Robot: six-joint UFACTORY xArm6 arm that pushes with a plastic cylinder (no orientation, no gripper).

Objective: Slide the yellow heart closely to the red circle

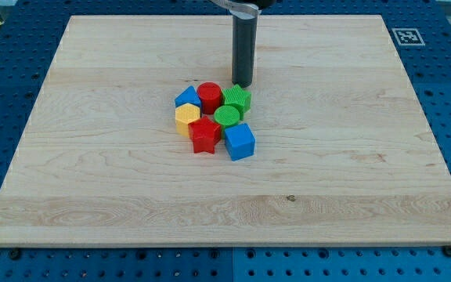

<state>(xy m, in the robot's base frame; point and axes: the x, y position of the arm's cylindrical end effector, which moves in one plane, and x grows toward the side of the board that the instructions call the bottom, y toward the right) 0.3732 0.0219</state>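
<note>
The red circle point(209, 95) stands at the top of a tight cluster of blocks near the middle of the wooden board point(92, 188). The one yellow block point(187, 117) I see sits just below and left of it, almost touching; I cannot make out whether it is the heart. My tip point(243, 84) rests on the board just right of the red circle, just behind a green block point(239, 99).
The cluster also holds a blue block point(186, 97) left of the red circle, a green round block point(228, 116), a red star point(205, 135) and a blue cube point(239, 141). A marker tag point(407, 36) lies off the board's top right corner.
</note>
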